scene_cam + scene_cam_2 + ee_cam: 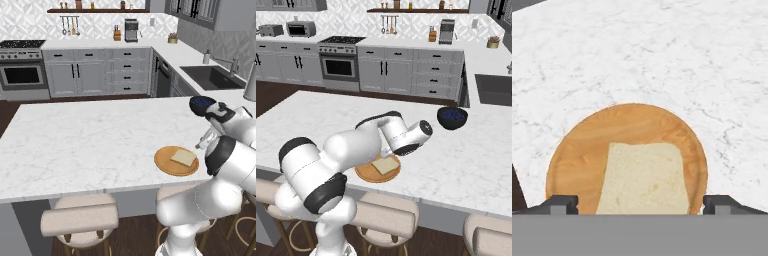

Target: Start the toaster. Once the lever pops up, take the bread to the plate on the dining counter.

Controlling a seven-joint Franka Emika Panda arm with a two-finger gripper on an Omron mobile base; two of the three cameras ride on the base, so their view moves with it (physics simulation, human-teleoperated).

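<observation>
The bread (644, 177) lies flat on the round wooden plate (582, 150), which sits on the white marble dining counter (75, 145) near its front edge. The slice (184, 158) rests toward the right side of the plate (167, 162). My gripper (640, 202) hangs just above the slice, open, with one dark fingertip on either side of it and nothing between them. In the right base view the arm's wrist partly covers the plate (368, 174) and bread (385, 165). The toaster (270, 30) stands far off on the back worktop at the upper left.
A dark blue bowl (202, 105) sits on the dining counter just behind the hand. Padded stools (80, 215) stand along the near edge. Beyond the counter are a stove (341, 60), grey cabinets and a sink (212, 77).
</observation>
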